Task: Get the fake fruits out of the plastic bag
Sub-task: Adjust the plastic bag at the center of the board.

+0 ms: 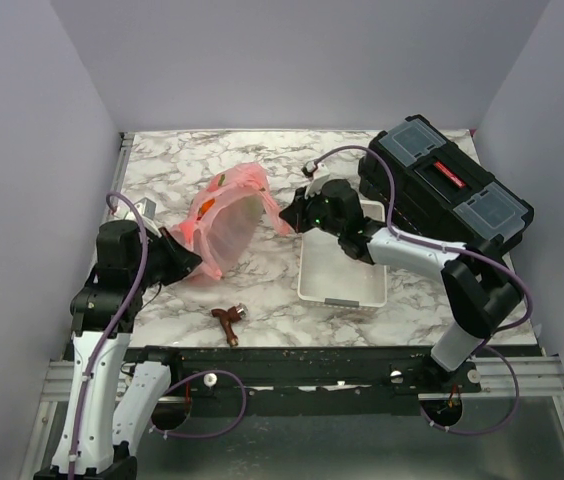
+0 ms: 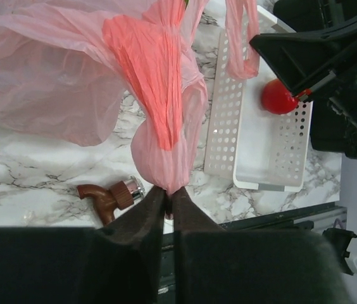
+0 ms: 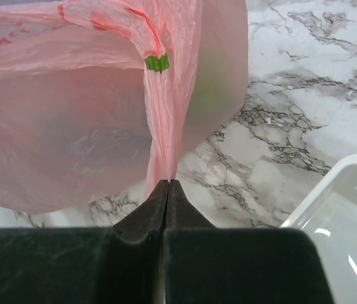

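the plastic bag (image 1: 224, 215) is hanging stretched between the two arms above the marble surface (image 1: 162, 160), with its mouth gaping toward the near edge. the left pincer (image 1: 184, 258) is easing slightly open on a gathered twist of the bag's near-left rim, and the left wrist view is showing pink film bunching right at the fingertips. the right pincer (image 1: 287, 214) is clamping shut on the far-right handle strip, with nothing else between its jaws.

the bag's long axis is running from near-left to far-right, straight from one pincer to the other, so both arms are touching it and neither has a free jaw for reaching in. the white tray (image 1: 340, 285) is sitting just right of the bag, beside the right pincer, making the right arm the nearer one to it. a red apple (image 2: 278, 97) is already lying in that tray. a faint greenish patch is showing through the bag wall in the right wrist view, but whether it is a fruit i cannot tell. the coming move is probably turning on tipping the open mouth down along that axis.

a black toolbox (image 1: 447, 185) is standing behind the tray, and a small brown piece (image 1: 227, 320) is lying near the front edge.
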Motion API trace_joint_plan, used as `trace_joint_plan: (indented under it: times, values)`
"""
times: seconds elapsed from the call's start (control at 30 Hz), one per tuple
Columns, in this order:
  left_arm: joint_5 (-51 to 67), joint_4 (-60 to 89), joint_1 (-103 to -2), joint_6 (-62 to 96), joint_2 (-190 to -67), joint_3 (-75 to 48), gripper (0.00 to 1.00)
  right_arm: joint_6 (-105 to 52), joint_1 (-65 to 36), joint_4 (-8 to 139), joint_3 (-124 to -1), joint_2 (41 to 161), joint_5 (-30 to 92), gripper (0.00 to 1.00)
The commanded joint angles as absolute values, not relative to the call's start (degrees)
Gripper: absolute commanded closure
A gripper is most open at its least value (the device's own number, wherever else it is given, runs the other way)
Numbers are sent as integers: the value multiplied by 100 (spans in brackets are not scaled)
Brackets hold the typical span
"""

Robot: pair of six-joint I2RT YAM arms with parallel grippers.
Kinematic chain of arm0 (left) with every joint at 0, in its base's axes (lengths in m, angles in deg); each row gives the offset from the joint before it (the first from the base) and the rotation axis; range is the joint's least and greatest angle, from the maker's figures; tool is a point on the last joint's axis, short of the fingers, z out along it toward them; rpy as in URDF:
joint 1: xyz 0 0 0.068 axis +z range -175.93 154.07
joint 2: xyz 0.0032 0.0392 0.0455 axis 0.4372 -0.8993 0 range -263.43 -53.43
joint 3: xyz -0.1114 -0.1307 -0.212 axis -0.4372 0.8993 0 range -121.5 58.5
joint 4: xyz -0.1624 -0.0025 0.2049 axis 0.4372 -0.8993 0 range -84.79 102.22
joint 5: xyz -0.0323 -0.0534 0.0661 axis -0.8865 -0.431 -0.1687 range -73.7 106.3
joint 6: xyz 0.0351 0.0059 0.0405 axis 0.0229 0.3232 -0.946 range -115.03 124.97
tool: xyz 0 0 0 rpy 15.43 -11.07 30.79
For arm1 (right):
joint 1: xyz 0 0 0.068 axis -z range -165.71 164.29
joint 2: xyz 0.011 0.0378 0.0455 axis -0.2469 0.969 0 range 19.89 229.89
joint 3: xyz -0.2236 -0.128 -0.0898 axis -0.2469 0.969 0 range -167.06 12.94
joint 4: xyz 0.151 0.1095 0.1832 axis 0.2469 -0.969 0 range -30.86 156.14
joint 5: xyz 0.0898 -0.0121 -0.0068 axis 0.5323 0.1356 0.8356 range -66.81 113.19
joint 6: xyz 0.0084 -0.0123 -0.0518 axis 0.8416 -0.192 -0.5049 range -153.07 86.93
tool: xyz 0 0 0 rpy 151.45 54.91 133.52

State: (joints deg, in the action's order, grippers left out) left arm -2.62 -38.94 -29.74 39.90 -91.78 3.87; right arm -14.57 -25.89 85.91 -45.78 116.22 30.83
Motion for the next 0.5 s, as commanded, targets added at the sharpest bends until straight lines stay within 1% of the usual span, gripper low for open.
trace_joint_plan:
  times: [0.0,0.23,0.3,0.33,0.47]
  values:
    - [-350,-3696,-2958,4040,-8975,651,83,-1222,-2640,8393,-4877,11287,3160,99]
    - [-370,-3406,-2957,4065,-8891,1056,56,-613,-2631,8163,-4975,10620,3233,99]
    - [-342,-3318,-2959,4078,-8872,1126,51,-449,-2635,8130,-5017,10542,3272,99]
    - [-336,-3271,-2953,4097,-8862,1160,47,-411,-2633,8070,-5077,10544,3333,100]
    - [-550,-3018,-2955,4190,-8866,1251,41,-274,-2639,7898,-5293,10580,3573,99]
